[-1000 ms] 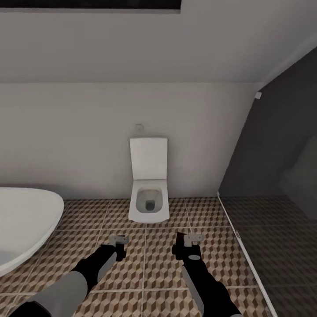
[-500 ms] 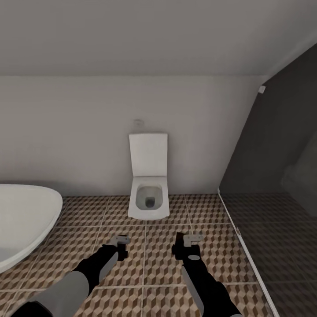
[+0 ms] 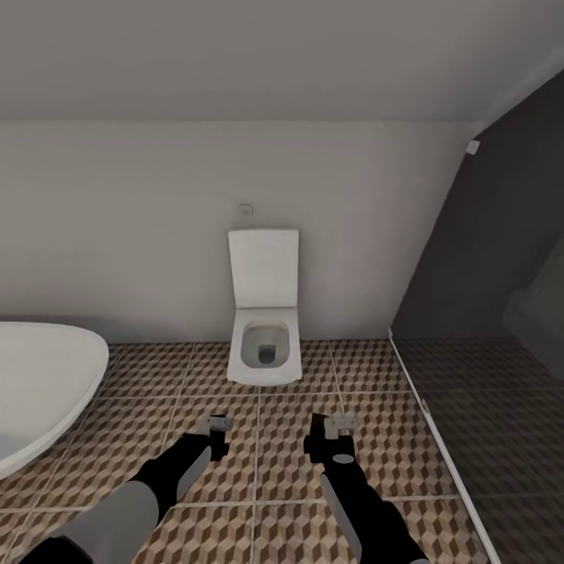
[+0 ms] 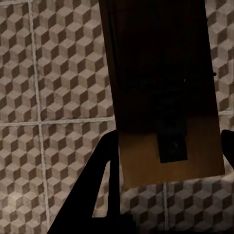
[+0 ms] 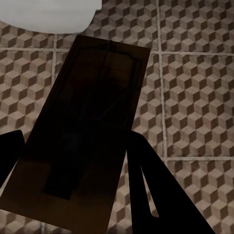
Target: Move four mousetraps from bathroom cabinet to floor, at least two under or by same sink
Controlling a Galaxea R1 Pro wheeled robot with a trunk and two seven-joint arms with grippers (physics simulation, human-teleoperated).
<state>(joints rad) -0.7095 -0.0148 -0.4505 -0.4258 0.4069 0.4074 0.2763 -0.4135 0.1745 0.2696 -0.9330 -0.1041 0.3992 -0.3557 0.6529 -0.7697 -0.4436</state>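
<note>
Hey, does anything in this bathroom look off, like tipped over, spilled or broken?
Nothing stands out. The toilet stands square against the wall with its lid up, the bathtub looks intact, and the tiled floor shows no spill. Each claw holds a mousetrap: left, right.

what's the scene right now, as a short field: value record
place: bathroom, patterned tile floor
ahead: white toilet against the wall, lid up
robot's left side: rim of white bathtub
robot's right side: dark glass shower screen
left gripper: shut on a mousetrap, held above the floor
right gripper: shut on a second mousetrap, held above the floor
traps on floor: none seen
sink and cabinet: not seen here
</note>
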